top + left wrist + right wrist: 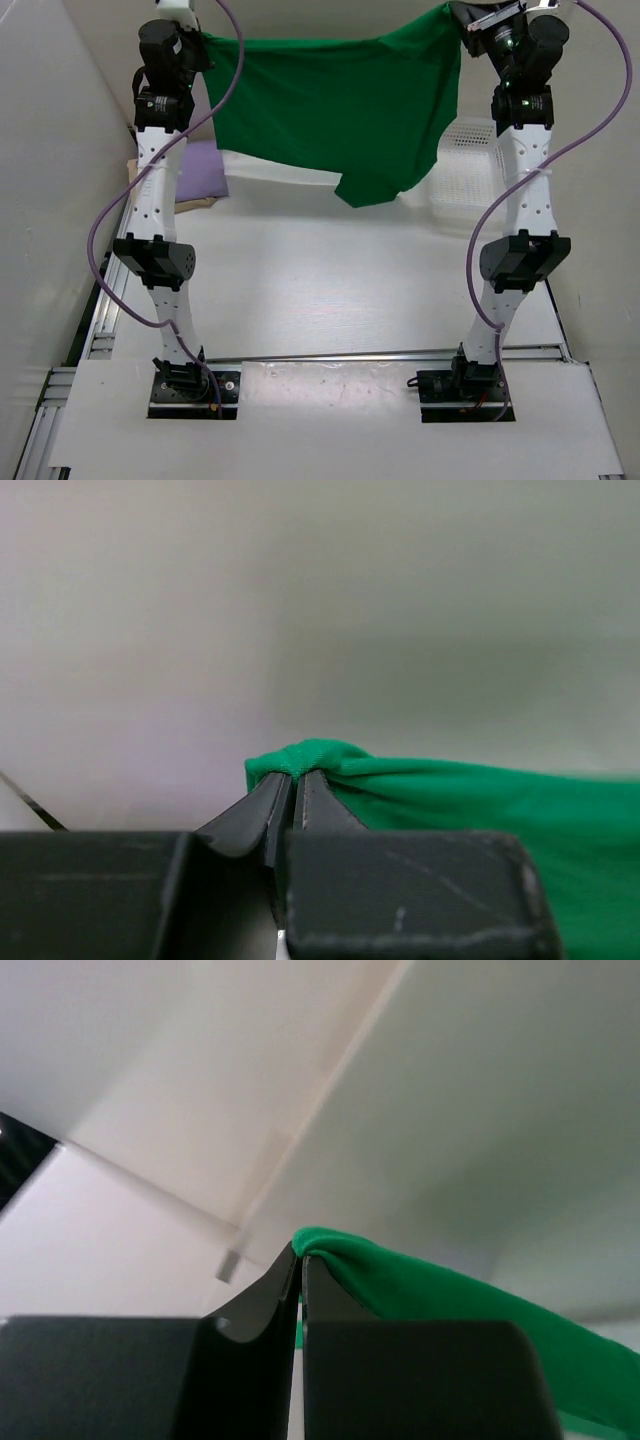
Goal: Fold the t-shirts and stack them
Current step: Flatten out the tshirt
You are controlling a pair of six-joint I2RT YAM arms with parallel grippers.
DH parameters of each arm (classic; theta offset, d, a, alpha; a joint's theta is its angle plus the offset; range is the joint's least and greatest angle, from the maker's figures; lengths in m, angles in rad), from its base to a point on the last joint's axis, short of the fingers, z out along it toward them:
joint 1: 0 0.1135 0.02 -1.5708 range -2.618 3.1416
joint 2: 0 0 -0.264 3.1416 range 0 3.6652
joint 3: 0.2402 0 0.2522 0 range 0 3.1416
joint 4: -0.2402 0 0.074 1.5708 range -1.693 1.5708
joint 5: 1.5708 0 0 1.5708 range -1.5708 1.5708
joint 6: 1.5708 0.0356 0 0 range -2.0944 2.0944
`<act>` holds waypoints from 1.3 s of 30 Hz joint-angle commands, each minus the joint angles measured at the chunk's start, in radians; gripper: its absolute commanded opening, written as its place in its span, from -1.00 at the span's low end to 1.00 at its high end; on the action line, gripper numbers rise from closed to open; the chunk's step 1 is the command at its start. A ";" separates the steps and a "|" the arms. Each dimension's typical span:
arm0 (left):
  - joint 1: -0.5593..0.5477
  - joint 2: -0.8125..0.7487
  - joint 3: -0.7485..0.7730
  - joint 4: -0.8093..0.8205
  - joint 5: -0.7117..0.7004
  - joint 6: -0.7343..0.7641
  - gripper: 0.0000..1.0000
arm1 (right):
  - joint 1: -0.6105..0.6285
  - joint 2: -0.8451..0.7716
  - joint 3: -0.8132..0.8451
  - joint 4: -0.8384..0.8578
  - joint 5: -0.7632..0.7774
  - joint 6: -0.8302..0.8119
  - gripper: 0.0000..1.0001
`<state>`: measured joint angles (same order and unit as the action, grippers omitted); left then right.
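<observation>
We saw left gripper [296, 785] and right gripper [301, 1260] pinched tight on green shirt [330, 105]. It covered part of basket [470, 165] at far-right edge of table [300, 290]. Left arm [155, 190] partly hid purple shirt [207, 168].

Surface: white table [320, 290], matte, bare across the middle.
Far left: light purple t-shirt [208, 170], lying flat near the left edge, partly hidden behind the left arm.
Under it: sliver of tan t-shirt [193, 205], peeking out at the near edge of the purple one, touching it.
Far right: white mesh basket [468, 160], standing by the right edge, well apart from the two shirts.
Near edge: metal rail [340, 356] running across; left arm base [190, 385] and right arm base [465, 385] bolted side by side just in front of it.
</observation>
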<state>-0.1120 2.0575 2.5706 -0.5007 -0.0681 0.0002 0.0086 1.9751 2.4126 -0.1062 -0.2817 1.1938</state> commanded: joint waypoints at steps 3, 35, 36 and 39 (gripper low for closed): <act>0.031 -0.019 0.051 0.229 -0.059 0.000 -0.77 | -0.006 0.037 0.043 0.439 0.166 0.135 -1.00; 0.002 0.003 -0.057 0.616 -0.167 0.000 -0.80 | -0.035 -0.022 -0.120 0.629 0.008 -0.117 -1.00; 0.002 -0.010 -0.081 0.573 -0.167 0.000 -0.80 | -0.035 -0.044 -0.176 0.652 -0.023 -0.117 -1.00; 0.002 -0.088 -0.220 0.504 -0.179 0.000 -0.80 | -0.035 -0.171 -0.387 0.680 -0.123 -0.117 -1.00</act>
<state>-0.1200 2.0922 2.4405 0.0700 -0.2047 -0.0006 -0.0135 1.9156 2.1521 0.4839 -0.2943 1.1065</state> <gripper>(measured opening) 0.128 0.004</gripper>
